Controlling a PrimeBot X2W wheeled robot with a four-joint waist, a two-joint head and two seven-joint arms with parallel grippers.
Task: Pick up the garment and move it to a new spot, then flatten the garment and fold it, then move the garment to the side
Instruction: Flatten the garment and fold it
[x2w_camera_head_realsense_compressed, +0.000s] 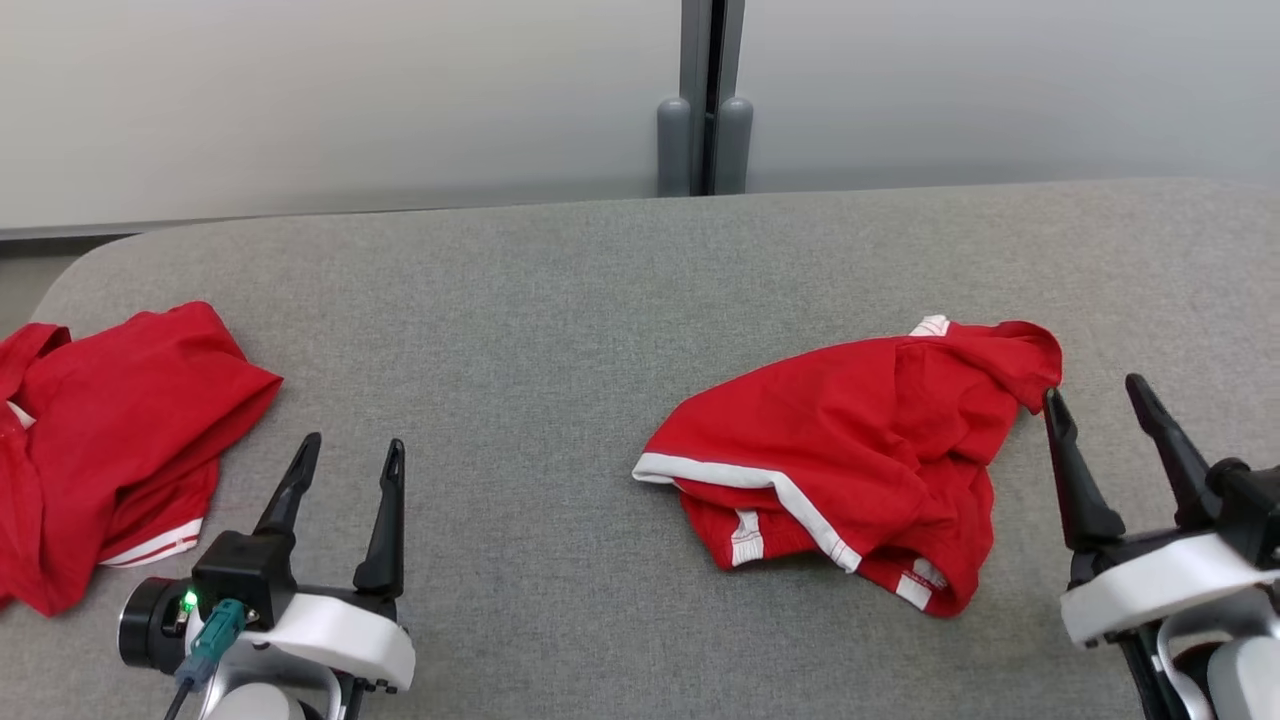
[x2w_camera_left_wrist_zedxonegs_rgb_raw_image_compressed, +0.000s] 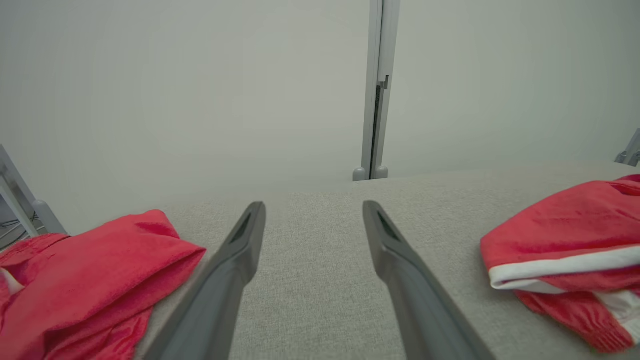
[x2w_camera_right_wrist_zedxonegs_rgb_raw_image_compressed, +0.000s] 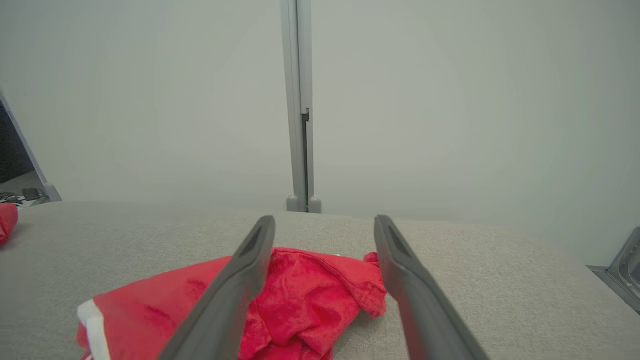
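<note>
R gripper (x2w_camera_head_realsense_compressed: 1092, 390): two long dark fingers spread apart, pinching nothing; low right in head view, just beside right edge of crumpled red fabric shorts w/ white trim (x2w_camera_head_realsense_compressed: 850, 450); can't tell if a tip touches the cloth.
R wrist view: fingers (x2w_camera_right_wrist_zedxonegs_rgb_raw_image_compressed: 235, 290) wide, red cloth lies below and between them, not clamped.
L gripper (x2w_camera_head_realsense_compressed: 355, 442): fingers spread, empty; lower left, over bare tabletop between the two red pieces.
Task garment: shorts lie bunched and wrinkled on tabletop, right of centre; white-edged hem faces left and toward robot.
Other cloth: second red fabric garment w/ white stripes (x2w_camera_head_realsense_compressed: 110, 430); at left edge of tabletop, loosely heaped, well apart from shorts.
Surface: grey woven-fabric tabletop (x2w_camera_head_realsense_compressed: 560, 290), rounded far-left corner.
Backdrop: pale wall panels w/ grey vertical post (x2w_camera_head_realsense_compressed: 710, 100) behind far edge.
</note>
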